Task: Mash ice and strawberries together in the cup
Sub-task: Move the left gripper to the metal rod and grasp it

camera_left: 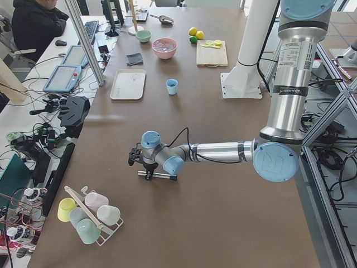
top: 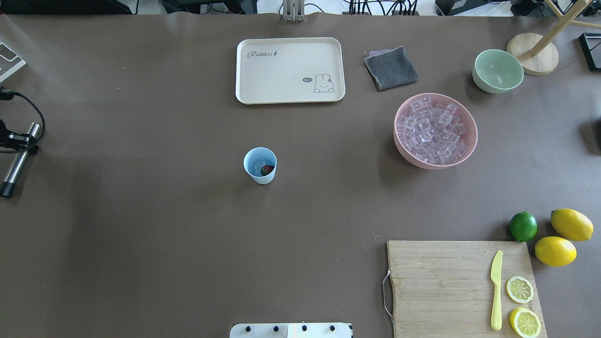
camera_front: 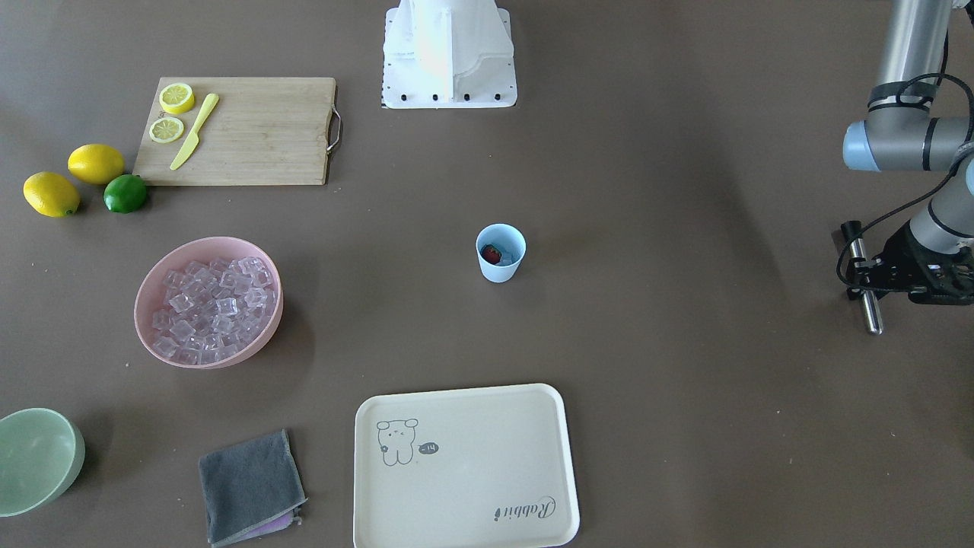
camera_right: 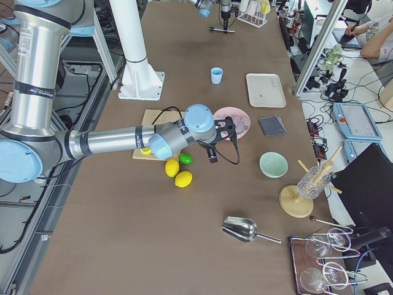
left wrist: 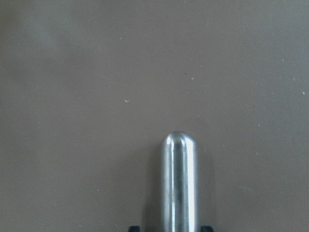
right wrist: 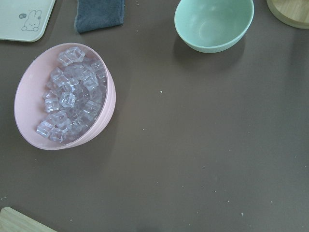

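Observation:
The light blue cup (top: 259,165) stands upright mid-table, holding one red strawberry (top: 267,170) and a clear ice cube (top: 258,165); the front view also shows this cup (camera_front: 501,259). More ice (top: 434,129) is heaped in a pink bowl (top: 404,150). Far out at the table's end, my left gripper (top: 21,143) is closing on a shiny metal rod (top: 14,164), well away from the cup. The left wrist view shows the rod's rounded tip (left wrist: 179,145) over bare table. My right gripper (camera_right: 212,147) hangs near the pink bowl; it is open.
A cream tray (top: 290,70), a grey cloth (top: 390,68) and a pale green bowl (top: 497,70) lie at the far side. A wooden cutting board (top: 441,281) carries a yellow knife and lemon halves, with a lime (top: 523,226) and two lemons beside it.

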